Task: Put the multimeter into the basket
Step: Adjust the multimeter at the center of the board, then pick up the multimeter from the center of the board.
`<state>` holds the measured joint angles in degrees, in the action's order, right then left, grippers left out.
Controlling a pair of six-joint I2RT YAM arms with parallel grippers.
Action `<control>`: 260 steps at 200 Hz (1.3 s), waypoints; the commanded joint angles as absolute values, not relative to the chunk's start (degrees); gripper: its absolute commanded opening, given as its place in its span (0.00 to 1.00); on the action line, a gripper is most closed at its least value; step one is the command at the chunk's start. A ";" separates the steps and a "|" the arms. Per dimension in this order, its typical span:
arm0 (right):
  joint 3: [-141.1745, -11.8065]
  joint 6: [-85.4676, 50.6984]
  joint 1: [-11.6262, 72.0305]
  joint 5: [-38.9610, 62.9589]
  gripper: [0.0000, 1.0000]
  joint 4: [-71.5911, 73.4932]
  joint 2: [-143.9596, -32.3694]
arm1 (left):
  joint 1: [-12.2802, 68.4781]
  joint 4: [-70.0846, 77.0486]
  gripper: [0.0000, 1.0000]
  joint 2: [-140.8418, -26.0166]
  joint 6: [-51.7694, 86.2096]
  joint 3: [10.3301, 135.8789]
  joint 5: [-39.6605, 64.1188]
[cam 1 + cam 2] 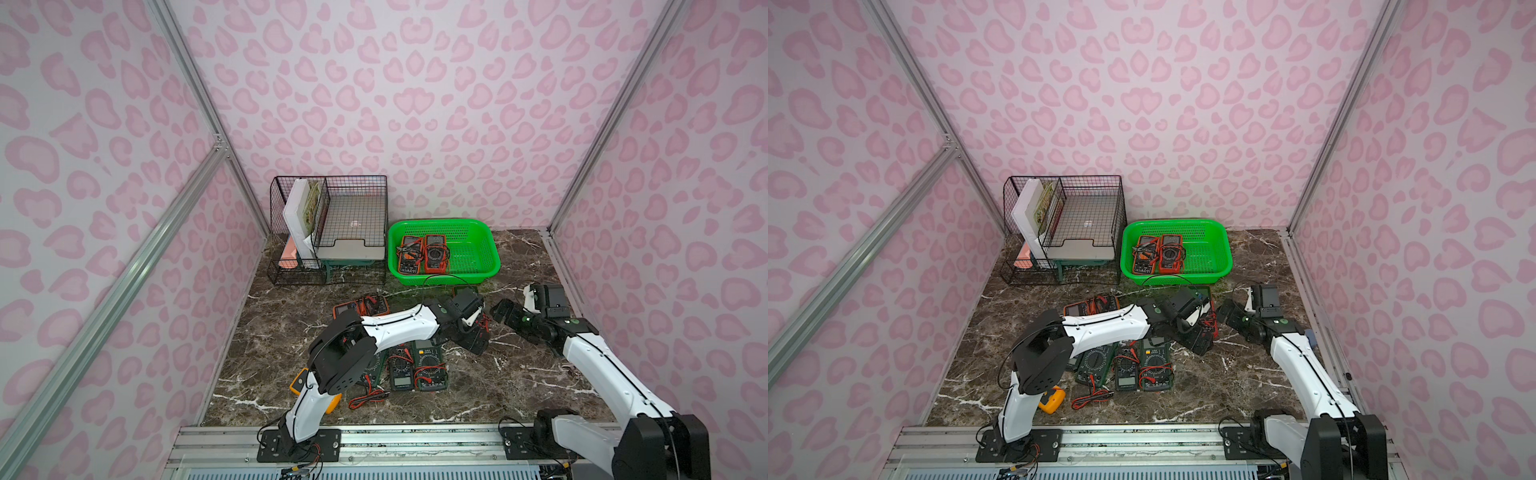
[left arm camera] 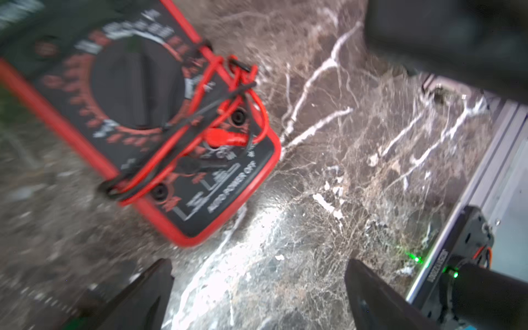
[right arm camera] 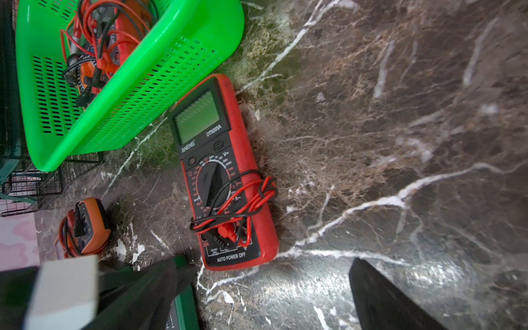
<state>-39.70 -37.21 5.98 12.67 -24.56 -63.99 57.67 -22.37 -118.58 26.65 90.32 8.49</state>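
A red multimeter (image 3: 225, 177) with red and black leads wound round it lies face up on the marble just in front of the green basket (image 1: 440, 277) (image 3: 160, 85). In both top views the left arm covers most of it. My left gripper (image 2: 258, 264) hangs open just past its lower end, which looks blurred (image 2: 137, 120), and nothing is between the fingers. My right gripper (image 3: 265, 267) is open too, empty, low beside the same multimeter's lower end. In a top view the two grippers (image 1: 471, 338) (image 1: 498, 309) stand close together. Two multimeters (image 1: 422, 254) lie in the basket.
A black wire organiser (image 1: 328, 232) with a laptop stands left of the basket. Green multimeters (image 1: 415, 368) lie mid-table under the left arm, an orange one (image 1: 361, 307) (image 3: 84, 225) farther back, a yellow one (image 1: 299, 382) near the front. Aluminium rail (image 1: 557, 266) edges the right side.
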 commanded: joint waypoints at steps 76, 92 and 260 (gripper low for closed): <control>-43.88 -36.01 8.49 7.99 0.99 -27.63 -65.38 | 55.22 -37.23 0.99 -98.92 28.09 84.73 -1.67; -45.44 -35.84 10.29 5.97 0.99 -28.83 -66.47 | 54.12 -39.89 0.99 -95.09 28.12 83.67 -3.41; -61.86 -33.26 30.42 -5.81 0.99 -34.21 -85.22 | 35.58 -43.99 0.99 -68.47 29.04 63.46 0.17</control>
